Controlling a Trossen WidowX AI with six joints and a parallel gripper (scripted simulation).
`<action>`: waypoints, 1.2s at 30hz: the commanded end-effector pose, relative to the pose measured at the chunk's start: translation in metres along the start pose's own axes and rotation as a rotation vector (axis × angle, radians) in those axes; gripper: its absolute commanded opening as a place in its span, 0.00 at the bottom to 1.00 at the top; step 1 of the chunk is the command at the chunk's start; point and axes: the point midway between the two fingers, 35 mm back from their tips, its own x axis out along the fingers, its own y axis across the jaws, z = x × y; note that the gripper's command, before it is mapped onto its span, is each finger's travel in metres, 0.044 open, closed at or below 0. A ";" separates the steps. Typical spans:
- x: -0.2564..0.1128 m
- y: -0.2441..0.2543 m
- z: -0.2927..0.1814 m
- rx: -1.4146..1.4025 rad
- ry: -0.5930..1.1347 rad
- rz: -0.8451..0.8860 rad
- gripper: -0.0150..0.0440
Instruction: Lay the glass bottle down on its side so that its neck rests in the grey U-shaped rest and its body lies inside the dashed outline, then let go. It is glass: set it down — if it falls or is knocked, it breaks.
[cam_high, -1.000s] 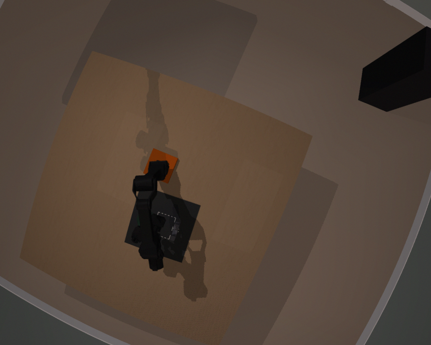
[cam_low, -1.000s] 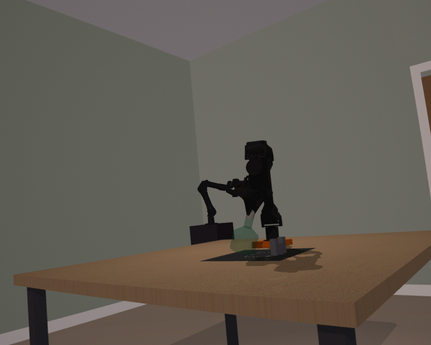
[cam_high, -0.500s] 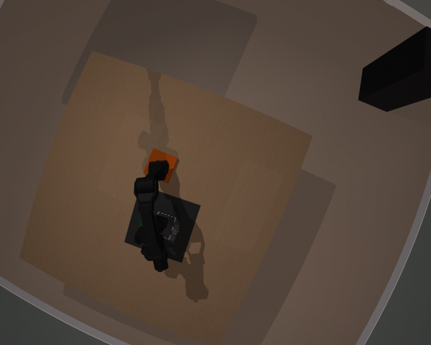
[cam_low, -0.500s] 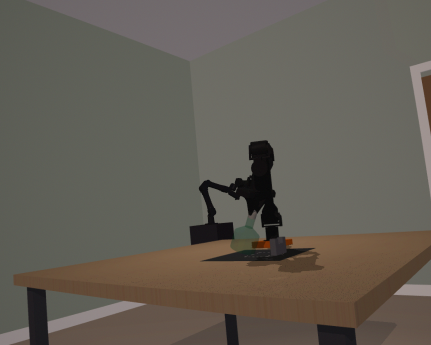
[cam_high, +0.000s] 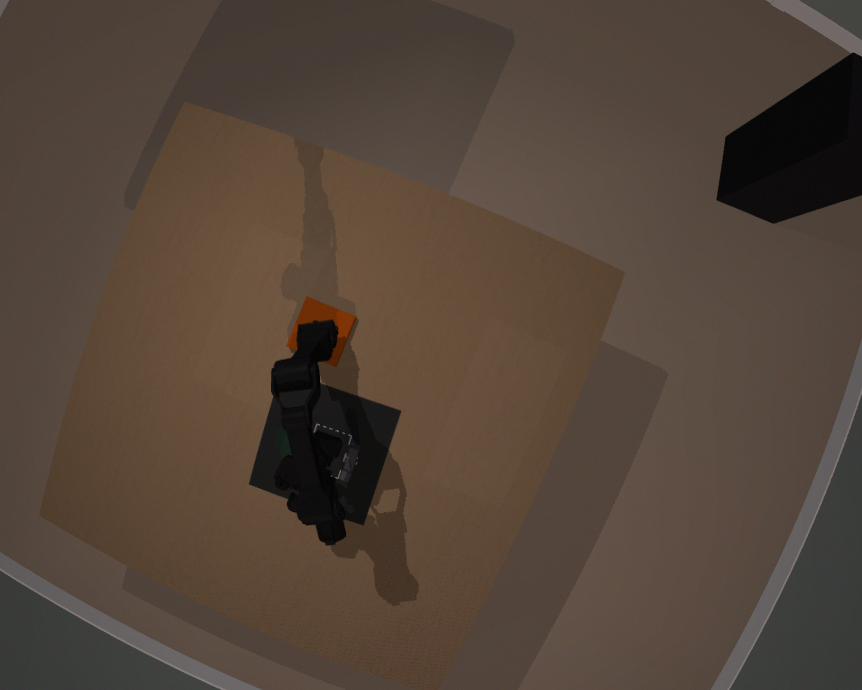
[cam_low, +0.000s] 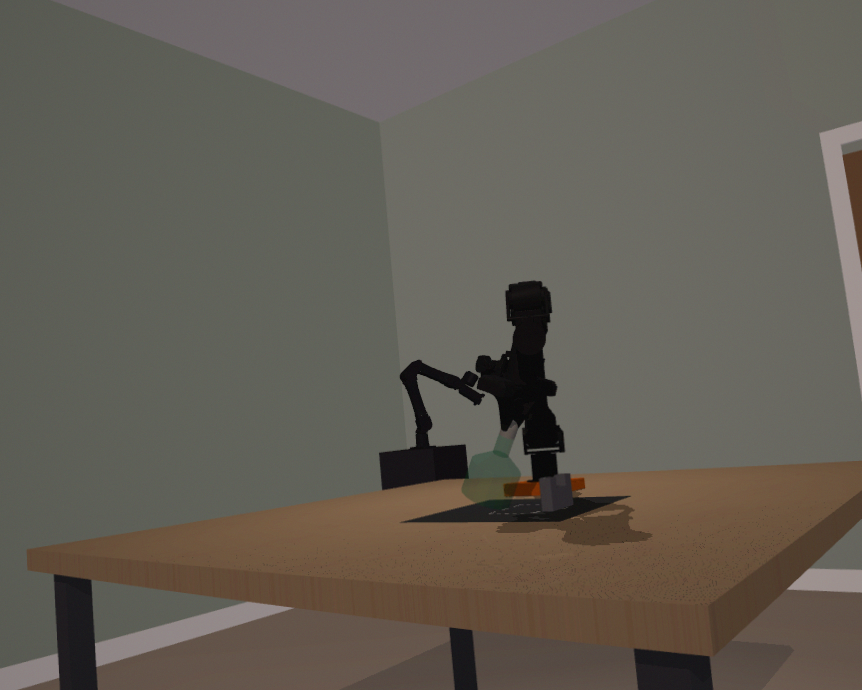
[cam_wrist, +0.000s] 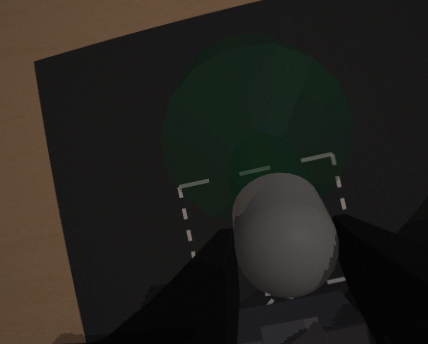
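Green glass bottle (cam_high: 283, 443) (cam_low: 493, 474) (cam_wrist: 260, 95) tilted, right of centre in the exterior frame; gripper (cam_low: 511, 425) (cam_wrist: 283, 235) grasping its pale top; grey rest (cam_high: 350, 463) (cam_low: 555, 492) (cam_wrist: 305, 312) to the bottle's lower right; base contact with black mat (cam_high: 377, 424) (cam_low: 445, 515) (cam_wrist: 115, 150) hard to judge.
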 end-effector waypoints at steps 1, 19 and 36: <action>-0.001 -0.001 -0.010 -0.002 0.011 -0.001 0.47; -0.002 -0.002 -0.022 0.004 -0.032 0.004 0.47; -0.002 -0.003 -0.034 0.007 -0.071 0.011 0.47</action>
